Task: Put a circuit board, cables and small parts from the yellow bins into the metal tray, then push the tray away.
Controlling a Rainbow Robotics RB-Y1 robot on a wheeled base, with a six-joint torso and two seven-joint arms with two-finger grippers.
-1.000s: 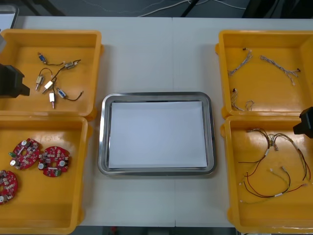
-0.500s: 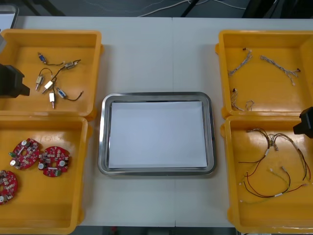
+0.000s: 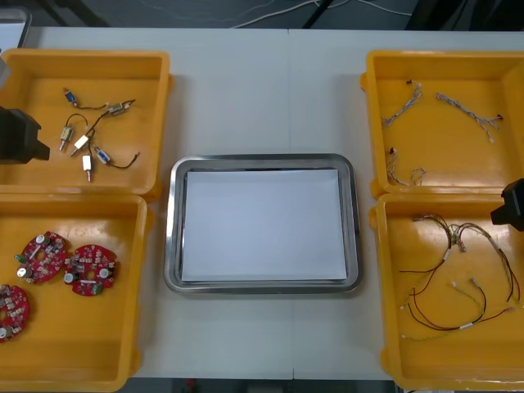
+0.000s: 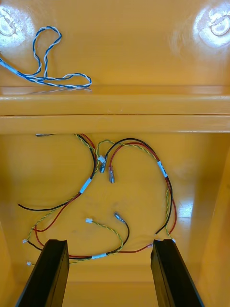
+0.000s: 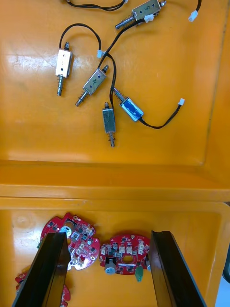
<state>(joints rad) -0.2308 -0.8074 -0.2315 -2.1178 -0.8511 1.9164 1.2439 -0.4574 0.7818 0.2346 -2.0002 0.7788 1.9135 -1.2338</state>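
The metal tray (image 3: 174, 223), white inside, lies mid-table with nothing in it. Three round red circuit boards (image 3: 90, 269) lie in the near left yellow bin (image 3: 74, 368); small metal parts (image 3: 83, 141) on black leads lie in the far left bin (image 3: 98, 61). Red and yellow cables (image 3: 458, 278) fill the near right bin (image 3: 393, 327); blue and white cables (image 3: 413, 102) lie in the far right bin (image 3: 442, 61). My left gripper (image 5: 108, 278) hangs open above the far left bin. My right gripper (image 4: 110, 276) hangs open above the red and yellow cables (image 4: 103, 192).
Bare table runs between the bins, in front of and beyond the tray. My left arm (image 3: 18, 135) shows at the left edge, my right arm (image 3: 512, 205) at the right edge. Bin walls (image 5: 115, 184) separate near and far bins.
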